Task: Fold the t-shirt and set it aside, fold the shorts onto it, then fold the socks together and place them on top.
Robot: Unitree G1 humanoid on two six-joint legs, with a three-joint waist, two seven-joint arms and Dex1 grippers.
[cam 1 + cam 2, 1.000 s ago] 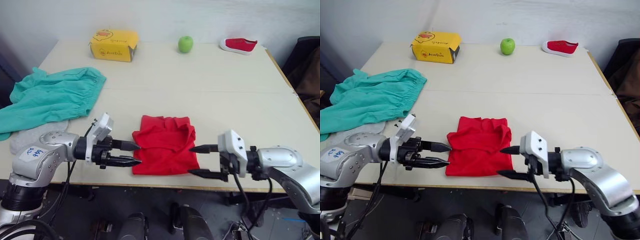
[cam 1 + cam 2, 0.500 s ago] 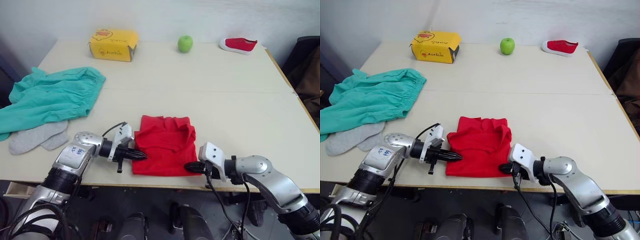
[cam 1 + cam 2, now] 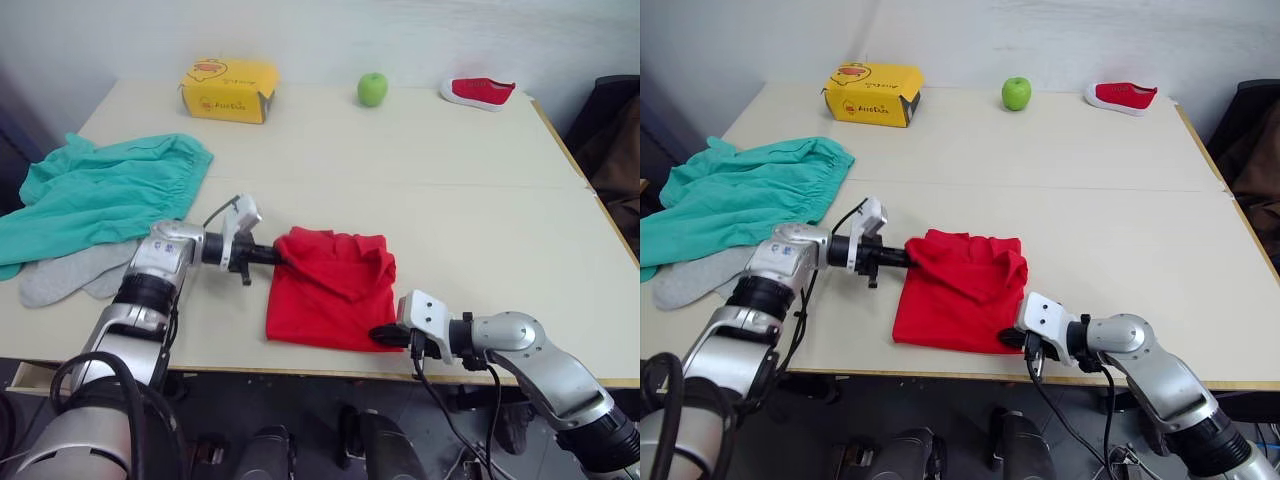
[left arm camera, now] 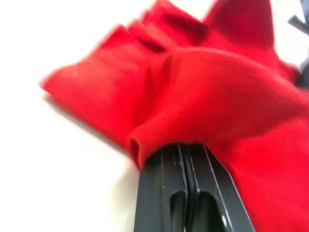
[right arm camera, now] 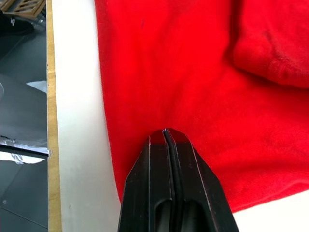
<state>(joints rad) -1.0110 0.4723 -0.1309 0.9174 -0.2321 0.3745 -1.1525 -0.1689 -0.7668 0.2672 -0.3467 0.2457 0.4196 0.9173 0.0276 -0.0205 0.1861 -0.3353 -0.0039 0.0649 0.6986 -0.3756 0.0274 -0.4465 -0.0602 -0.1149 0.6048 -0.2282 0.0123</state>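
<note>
Both grippers — left gripper (image 3: 272, 256), right gripper (image 3: 380, 336) — shut against t-shirt (image 3: 325, 295)

The red t-shirt (image 3: 328, 290) lay folded near the front edge, with the green shorts (image 3: 100, 195) and grey socks (image 3: 70, 272) far left.

Socks (image 3: 62, 277) partly under shorts (image 3: 100, 195)

arms: silver-grey shells | wrists: white blocks | claws: black, two-fingered | cables: black
</note>
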